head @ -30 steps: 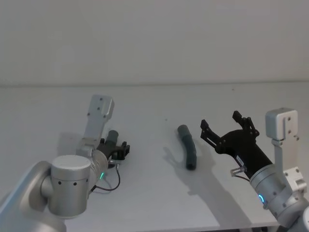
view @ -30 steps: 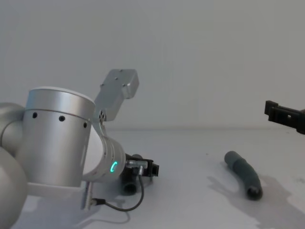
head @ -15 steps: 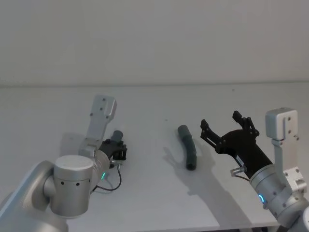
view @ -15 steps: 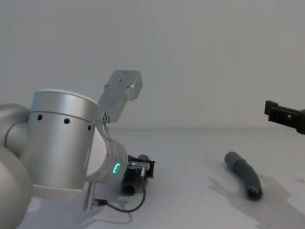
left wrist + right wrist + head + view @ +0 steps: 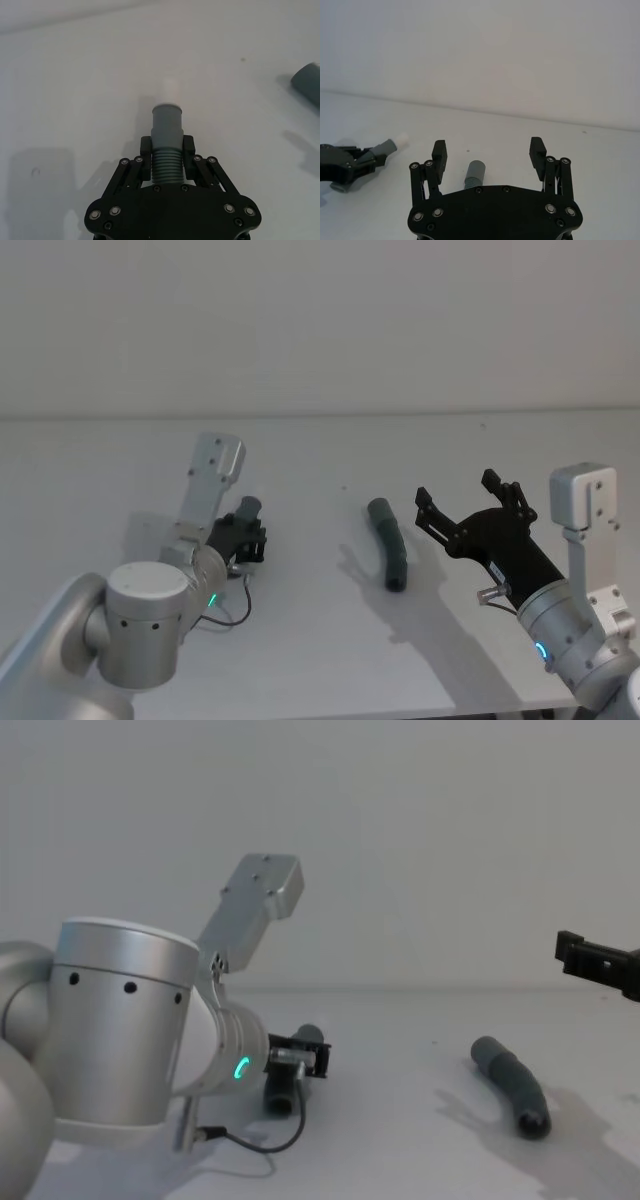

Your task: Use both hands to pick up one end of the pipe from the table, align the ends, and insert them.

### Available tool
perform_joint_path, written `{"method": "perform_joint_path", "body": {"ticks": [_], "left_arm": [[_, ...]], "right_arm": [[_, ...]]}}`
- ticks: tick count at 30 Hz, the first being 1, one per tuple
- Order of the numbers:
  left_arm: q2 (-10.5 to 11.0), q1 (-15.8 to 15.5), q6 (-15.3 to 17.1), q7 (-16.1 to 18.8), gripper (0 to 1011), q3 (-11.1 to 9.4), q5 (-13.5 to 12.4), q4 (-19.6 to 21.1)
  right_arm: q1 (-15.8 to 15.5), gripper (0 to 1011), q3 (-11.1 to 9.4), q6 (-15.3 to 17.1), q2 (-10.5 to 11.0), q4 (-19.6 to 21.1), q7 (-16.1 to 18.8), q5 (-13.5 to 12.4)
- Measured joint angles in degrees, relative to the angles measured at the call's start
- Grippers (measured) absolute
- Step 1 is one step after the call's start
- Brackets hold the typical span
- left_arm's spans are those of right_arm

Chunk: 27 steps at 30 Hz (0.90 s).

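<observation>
My left gripper point(image 5: 166, 150) is shut on the corrugated part of one dark grey pipe piece point(image 5: 166, 125), whose smooth cuff ends in a plain grey rim point(image 5: 170, 90). In the head view this gripper point(image 5: 246, 536) holds the piece point(image 5: 249, 507) tilted, just above the white table point(image 5: 300, 640) at the left. The other pipe piece point(image 5: 390, 545) lies on the table at the centre. Behind it and to its right my right gripper point(image 5: 456, 490) hovers open with nothing between its fingers; from its wrist the piece's end point(image 5: 475, 172) lies below the gripper point(image 5: 488, 147).
A plain wall rises behind the table's far edge point(image 5: 320, 418). A thin cable point(image 5: 240, 1145) loops under my left wrist. The table's front edge point(image 5: 480, 710) runs close to my right arm.
My left gripper has risen and shifted slightly forward, tipping its pipe piece up off the table. The right gripper and the lying piece have not moved.
</observation>
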<state>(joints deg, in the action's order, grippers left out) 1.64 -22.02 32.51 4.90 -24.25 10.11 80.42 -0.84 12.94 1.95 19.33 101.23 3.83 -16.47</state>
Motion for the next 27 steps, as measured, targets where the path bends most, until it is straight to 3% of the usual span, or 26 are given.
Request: {"method": "perform_joint_path", "body": {"ticks": [15, 27], "left_arm": [[4.52, -3.12, -5.9, -11.23, 327, -1.6, 0.4, -0.8], [8.94, -5.98, -7.29, -22.27, 327, -2.75, 2.52, -0.81]], "right_arm": [[0.0, 1004, 0.0, 0.0, 0.0, 0.0, 0.0, 0.0], [0.0, 1004, 0.0, 0.0, 0.0, 0.0, 0.0, 0.0]]}}
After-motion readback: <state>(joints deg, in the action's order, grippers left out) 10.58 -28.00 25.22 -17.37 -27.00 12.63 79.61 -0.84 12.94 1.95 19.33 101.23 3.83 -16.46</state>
